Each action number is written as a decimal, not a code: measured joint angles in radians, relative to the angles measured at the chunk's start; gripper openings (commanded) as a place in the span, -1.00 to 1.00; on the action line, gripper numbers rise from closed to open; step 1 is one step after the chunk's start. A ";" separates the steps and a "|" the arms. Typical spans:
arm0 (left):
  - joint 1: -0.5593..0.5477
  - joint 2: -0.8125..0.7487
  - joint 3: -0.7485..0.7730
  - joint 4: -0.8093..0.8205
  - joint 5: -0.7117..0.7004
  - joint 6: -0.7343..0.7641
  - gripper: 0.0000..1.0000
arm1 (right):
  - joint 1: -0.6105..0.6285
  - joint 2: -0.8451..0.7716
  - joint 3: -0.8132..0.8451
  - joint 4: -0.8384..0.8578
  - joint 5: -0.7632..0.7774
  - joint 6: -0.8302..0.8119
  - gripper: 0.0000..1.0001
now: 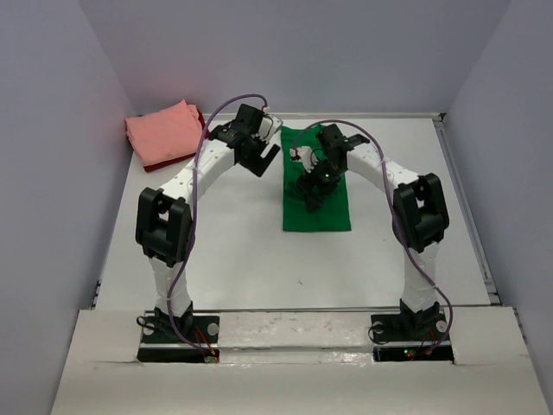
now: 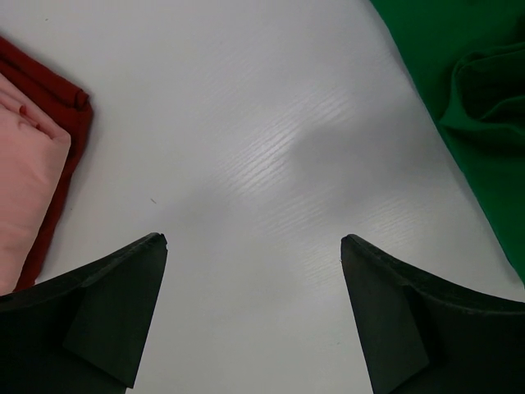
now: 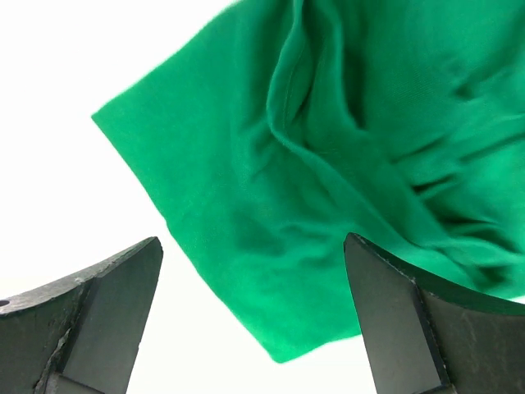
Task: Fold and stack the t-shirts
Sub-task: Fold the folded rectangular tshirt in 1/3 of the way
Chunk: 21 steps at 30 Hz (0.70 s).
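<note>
The green t-shirt (image 1: 333, 216) lies as a long folded strip in the middle of the table (image 1: 233, 251). My right gripper (image 1: 313, 192) hovers over it, open and empty; in the right wrist view a wrinkled corner of the green t-shirt (image 3: 328, 164) lies below and between the fingers of my right gripper (image 3: 253, 242). The salmon pink t-shirt (image 1: 164, 130) sits folded on the dark red t-shirt (image 1: 155, 164) at the back left. My left gripper (image 1: 259, 158) hangs open over bare table between pile and strip. Its wrist view has pink cloth (image 2: 25, 189), dark red (image 2: 57, 98) and green (image 2: 476, 107) around the left gripper (image 2: 254, 242).
Grey walls close in the table at the back and on both sides. A raised rim (image 1: 467, 207) runs along the table's right edge. Both arm bases stand at the near edge, with purple cables looping over the arms.
</note>
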 measured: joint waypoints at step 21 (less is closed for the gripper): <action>-0.003 0.000 0.035 -0.018 0.014 0.001 0.98 | 0.000 0.011 0.178 -0.116 -0.007 -0.014 0.99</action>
